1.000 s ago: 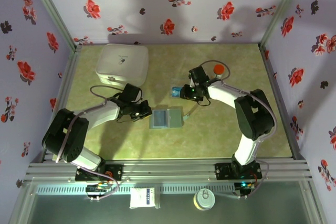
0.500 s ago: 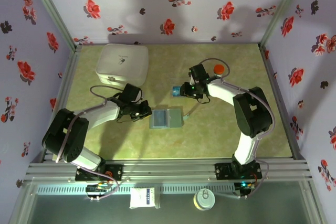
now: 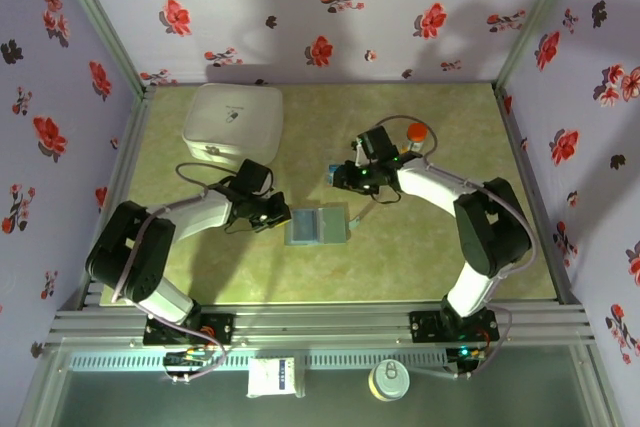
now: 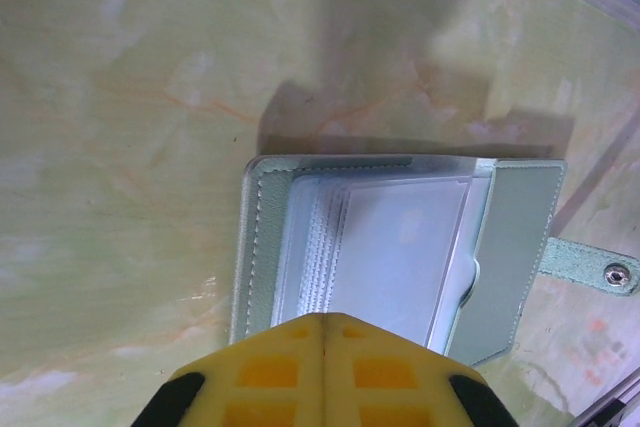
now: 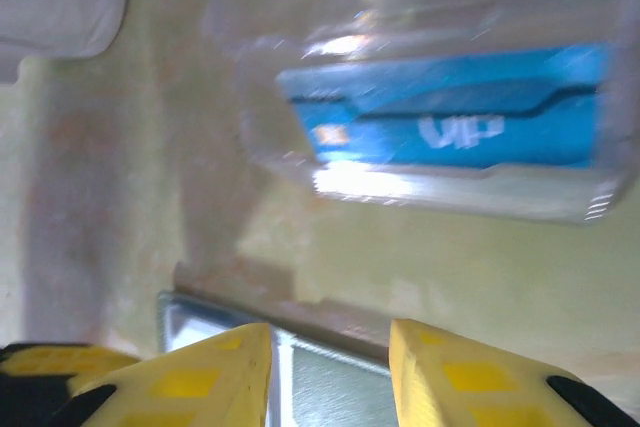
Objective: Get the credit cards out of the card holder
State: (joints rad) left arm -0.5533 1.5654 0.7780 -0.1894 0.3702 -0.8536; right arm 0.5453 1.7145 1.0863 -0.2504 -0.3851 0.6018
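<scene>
While my left gripper (image 4: 322, 332), fingers pressed together, rests at the left edge of the open card holder (image 4: 400, 247) at mid-table, my right gripper (image 5: 328, 337) hangs over its far edge, jaws apart and empty. Soft and light, the holder would likely slide unless pinned. Just beyond, a clear tray (image 5: 260, 97) carries a blue credit card (image 5: 450, 122). Thin, stiff and slick, it is best pinched by an exposed edge.

Robot test booth here: floral-papered walls (image 3: 320, 17), aluminium frame rail (image 3: 320, 325), green marbled worktop (image 3: 400, 267), two arms (image 3: 485, 232) bolted at its edge
</scene>
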